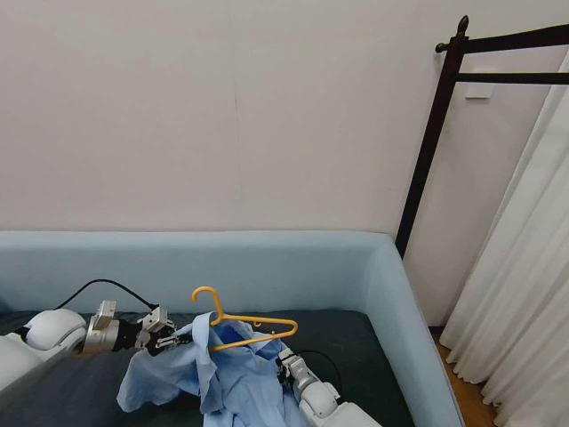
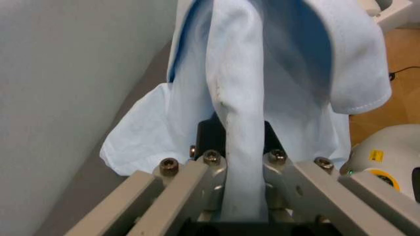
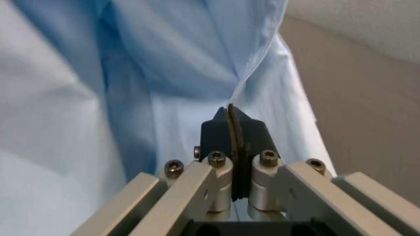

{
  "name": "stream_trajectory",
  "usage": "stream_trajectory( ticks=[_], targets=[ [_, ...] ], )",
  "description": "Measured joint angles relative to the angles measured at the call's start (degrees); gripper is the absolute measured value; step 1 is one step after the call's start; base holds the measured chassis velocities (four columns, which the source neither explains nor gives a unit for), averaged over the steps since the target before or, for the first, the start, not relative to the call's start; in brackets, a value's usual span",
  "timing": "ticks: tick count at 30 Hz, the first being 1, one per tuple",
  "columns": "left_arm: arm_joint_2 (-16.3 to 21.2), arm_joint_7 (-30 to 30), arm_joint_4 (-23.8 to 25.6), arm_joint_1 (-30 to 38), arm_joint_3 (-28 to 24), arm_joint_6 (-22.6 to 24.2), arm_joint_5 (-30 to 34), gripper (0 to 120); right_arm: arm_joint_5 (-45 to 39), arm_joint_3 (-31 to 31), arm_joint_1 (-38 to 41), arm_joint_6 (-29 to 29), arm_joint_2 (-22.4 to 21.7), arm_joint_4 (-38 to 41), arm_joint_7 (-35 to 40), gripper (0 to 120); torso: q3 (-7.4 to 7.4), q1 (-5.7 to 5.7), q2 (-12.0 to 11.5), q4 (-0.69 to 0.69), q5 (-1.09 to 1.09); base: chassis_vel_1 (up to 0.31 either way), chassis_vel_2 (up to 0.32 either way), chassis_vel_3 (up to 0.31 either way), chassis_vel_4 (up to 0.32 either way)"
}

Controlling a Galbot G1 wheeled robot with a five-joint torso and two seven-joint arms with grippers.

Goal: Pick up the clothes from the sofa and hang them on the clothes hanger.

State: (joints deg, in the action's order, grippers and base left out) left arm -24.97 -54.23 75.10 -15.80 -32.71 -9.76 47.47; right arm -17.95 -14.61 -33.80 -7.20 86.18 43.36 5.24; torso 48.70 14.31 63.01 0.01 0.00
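A light blue shirt [image 1: 227, 378] hangs lifted above the dark sofa seat, draped on a yellow hanger [image 1: 240, 327] whose hook points up and left. My left gripper [image 1: 169, 338] is shut on a fold of the shirt [image 2: 239, 128] at its left side. My right gripper [image 1: 286, 366] is low at the shirt's right side, shut in front of the cloth [image 3: 196, 73]; its pads [image 3: 253, 132] are pressed together. The dark wooden clothes rack [image 1: 436, 124] stands at the right behind the sofa arm.
The sofa has a pale blue back [image 1: 267, 267] and right arm [image 1: 404, 338] with a dark seat [image 1: 356, 347]. White curtains [image 1: 524, 294] hang at the far right beside the rack. A black cable [image 1: 107, 285] loops off my left arm.
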Motion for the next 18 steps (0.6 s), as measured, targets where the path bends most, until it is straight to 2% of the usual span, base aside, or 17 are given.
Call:
stream_trajectory(
  ticks=[9, 18],
  targets=[
    [0.1, 0.0, -0.8, 0.1, 0.2, -0.2, 0.1, 1, -2.8, -0.2, -1.4, 0.4, -3.7, 5.9, 2.1, 0, 0.0, 0.0, 0.0, -0.01, 0.0, 0.0, 0.0, 0.0, 0.0],
    [-0.5, -0.2, -1.9, 0.4, 0.3, -0.6, 0.0, 1, -4.1, -0.4, -1.2, 1.2, -6.1, 7.7, 1.8, 0, 0.0, 0.0, 0.0, -0.02, 0.01, 0.0, 0.0, 0.0, 0.0]
  ],
)
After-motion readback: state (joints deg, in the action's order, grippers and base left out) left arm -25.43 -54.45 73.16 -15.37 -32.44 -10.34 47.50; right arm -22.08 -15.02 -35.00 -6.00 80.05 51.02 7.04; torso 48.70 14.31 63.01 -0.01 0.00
